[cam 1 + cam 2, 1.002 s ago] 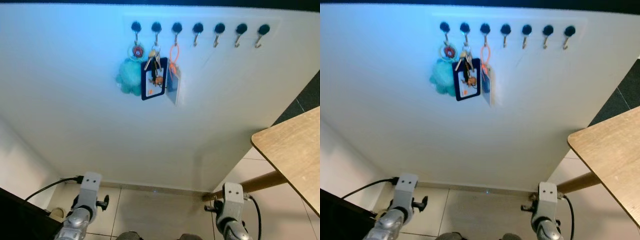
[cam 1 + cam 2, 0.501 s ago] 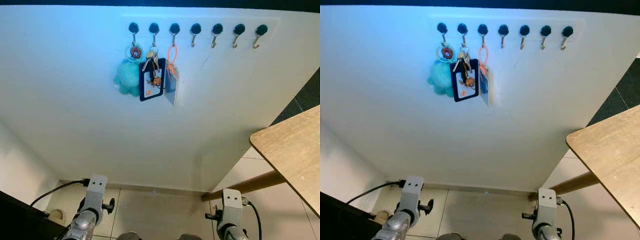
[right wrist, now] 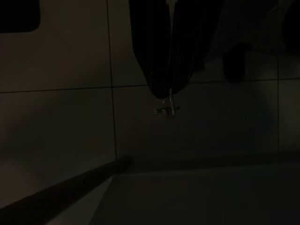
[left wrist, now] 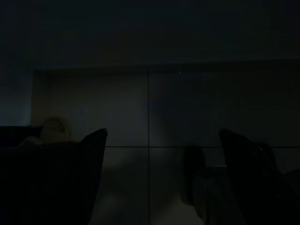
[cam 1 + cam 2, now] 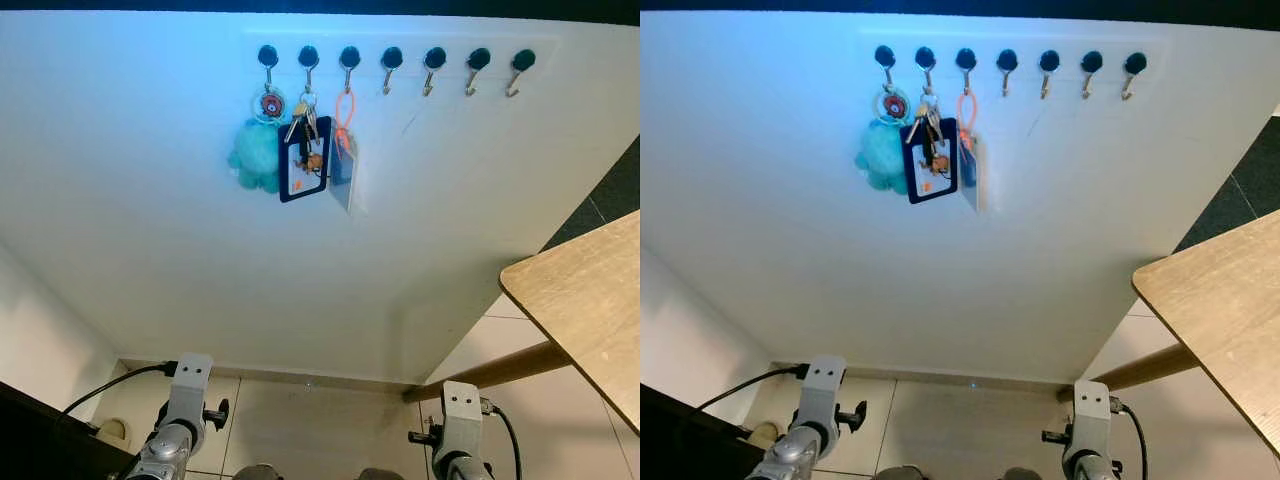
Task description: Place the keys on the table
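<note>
Fingers first: the left gripper (image 4: 159, 178) has its two black fingers (image 4: 91, 173) spread well apart, hanging in deep shade over the tiled floor (image 4: 122, 108). The right gripper (image 3: 168, 91) has its fingers pressed together, with a small metal piece glinting just past their tips; what it is, the dark won't let me say. Both silver arms hang low, left arm (image 5: 180, 420) on one side and right arm (image 5: 458, 430) on the other, down near the floor.

Up on the white wall (image 5: 150, 240), a row of seven black hooks (image 5: 392, 58). The keys (image 5: 304, 118) hang from the second hook from the left, with a dark blue card holder (image 5: 305, 160) dangling under them. Just to their left a teal plush charm (image 5: 258, 155) hangs from the first hook; just to their right an orange loop (image 5: 346, 108) with a tag hangs from the third.

The wooden desk (image 5: 585, 300) sits off to the robot's right, well apart from the keys, its round leg (image 5: 490, 370) angling toward the floor.
</note>
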Motion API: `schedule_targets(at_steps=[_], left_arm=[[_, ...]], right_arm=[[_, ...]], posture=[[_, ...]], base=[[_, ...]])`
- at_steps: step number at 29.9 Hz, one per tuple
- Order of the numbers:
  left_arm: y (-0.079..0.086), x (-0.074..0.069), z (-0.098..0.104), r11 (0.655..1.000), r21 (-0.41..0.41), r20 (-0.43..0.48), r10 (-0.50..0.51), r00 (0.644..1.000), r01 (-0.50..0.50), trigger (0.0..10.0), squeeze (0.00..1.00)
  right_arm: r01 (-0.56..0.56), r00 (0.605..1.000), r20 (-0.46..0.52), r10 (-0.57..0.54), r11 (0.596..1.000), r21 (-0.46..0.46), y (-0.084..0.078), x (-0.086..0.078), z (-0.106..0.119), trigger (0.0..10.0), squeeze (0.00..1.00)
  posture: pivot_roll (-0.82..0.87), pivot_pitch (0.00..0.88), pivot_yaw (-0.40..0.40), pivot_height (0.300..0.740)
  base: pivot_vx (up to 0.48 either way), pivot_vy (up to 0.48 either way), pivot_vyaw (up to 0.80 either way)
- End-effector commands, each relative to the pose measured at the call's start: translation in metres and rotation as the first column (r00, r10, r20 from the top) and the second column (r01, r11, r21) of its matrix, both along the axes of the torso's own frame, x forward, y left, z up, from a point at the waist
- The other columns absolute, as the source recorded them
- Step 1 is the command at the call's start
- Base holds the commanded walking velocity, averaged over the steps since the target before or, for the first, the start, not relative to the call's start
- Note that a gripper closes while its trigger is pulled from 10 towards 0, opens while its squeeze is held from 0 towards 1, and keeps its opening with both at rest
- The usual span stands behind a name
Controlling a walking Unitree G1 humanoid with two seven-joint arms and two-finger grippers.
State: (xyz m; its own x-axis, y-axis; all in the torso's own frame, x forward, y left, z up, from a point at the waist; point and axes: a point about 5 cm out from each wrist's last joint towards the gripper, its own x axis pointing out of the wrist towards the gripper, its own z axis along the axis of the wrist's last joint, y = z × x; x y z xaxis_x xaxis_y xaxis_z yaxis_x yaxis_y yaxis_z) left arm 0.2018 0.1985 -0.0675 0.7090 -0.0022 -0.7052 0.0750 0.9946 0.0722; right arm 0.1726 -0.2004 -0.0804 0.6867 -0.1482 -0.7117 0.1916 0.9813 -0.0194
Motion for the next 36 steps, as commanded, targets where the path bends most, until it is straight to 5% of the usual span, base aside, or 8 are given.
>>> schedule_targets(at_steps=[1,13,27,36], left_arm=[[-0.001,-0.004,-0.003,1.000,-0.005,-0.014,-0.003,1.000,0.003,10.0,0.00],[-0.003,0.000,-0.002,1.000,-0.014,-0.019,-0.013,1.000,0.012,10.0,0.00],[-0.013,0.023,0.013,0.997,-0.018,0.088,-0.080,0.993,0.082,10.0,0.00],[-0.017,0.025,0.016,0.993,-0.013,0.114,-0.115,0.987,0.117,10.0,0.00]], right_arm=[[0.020,1.000,-0.014,-0.020,1.000,0.000,-0.002,-0.005,-0.002,10.0,0.00],[0.038,0.999,-0.008,-0.038,0.999,0.008,-0.003,-0.004,-0.002,10.0,0.00],[0.043,0.999,-0.008,-0.043,0.999,0.019,0.000,-0.004,-0.002,10.0,0.00],[0.036,0.999,-0.009,-0.036,0.999,0.026,0.003,-0.004,-0.003,10.0,0.00]], posture=[[0.01,0.065,0.015,0.740],[0.02,0.069,0.014,0.740],[0.03,0.086,0.011,0.740],[0.03,0.099,0.011,0.740]], base=[[-0.240,0.000,0.00],[-0.308,0.000,0.00],[-0.322,0.000,0.00],[-0.278,0.000,0.00]])
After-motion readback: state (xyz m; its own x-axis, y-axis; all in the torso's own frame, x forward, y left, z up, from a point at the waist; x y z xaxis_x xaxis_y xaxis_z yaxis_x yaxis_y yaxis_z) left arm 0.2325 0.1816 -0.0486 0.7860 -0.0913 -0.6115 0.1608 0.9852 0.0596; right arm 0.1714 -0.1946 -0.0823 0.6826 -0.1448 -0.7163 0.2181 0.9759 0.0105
